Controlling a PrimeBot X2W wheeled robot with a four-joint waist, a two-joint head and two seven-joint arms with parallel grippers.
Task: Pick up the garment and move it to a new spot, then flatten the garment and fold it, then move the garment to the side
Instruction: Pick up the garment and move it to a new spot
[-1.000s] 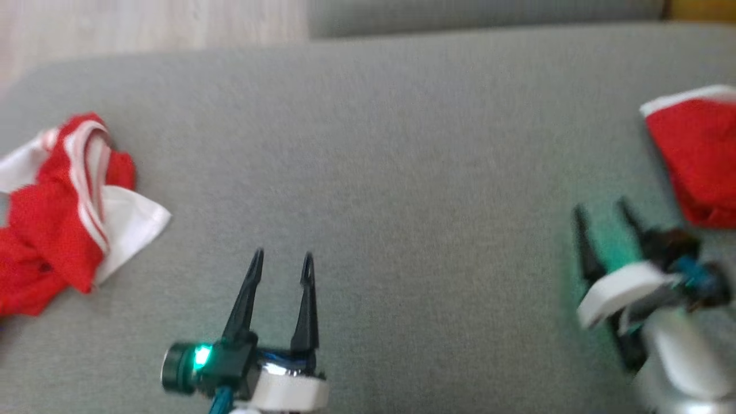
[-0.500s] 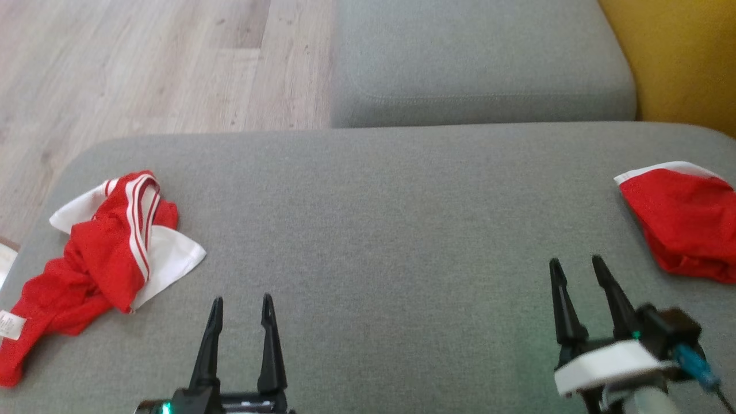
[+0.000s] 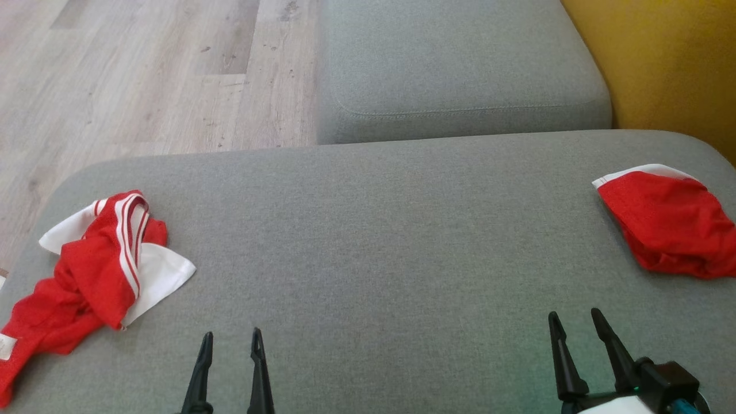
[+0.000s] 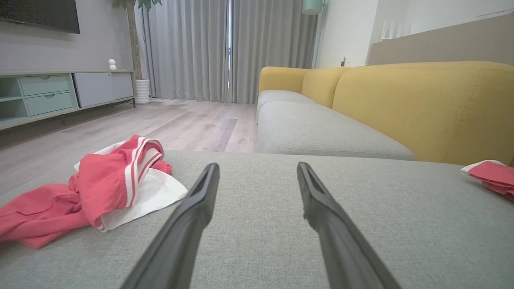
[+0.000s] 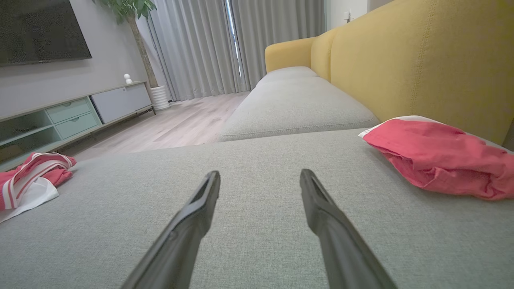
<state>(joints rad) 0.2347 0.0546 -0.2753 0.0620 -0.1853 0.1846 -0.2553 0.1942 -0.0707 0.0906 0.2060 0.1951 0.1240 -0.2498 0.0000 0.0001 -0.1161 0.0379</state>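
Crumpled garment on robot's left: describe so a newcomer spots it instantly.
On the wide grey sofa cushion, look to the end nearest the wooden floor. The crumpled garment lies there, red with white panels. Unlike the compact red bundle by the yellow backrest, it shows white stripes.

My left gripper and right gripper each carry two slim, black, tapering fingers. Behind the right one sit a black block, a white collar and a teal cable.

The crumpled garment is red with white panels and a band of white stripes. The folded garment is plain red, edged white. The sofa seat is grey, its back mustard yellow; the floor is pale wood-grain. The left gripper and right gripper are black.
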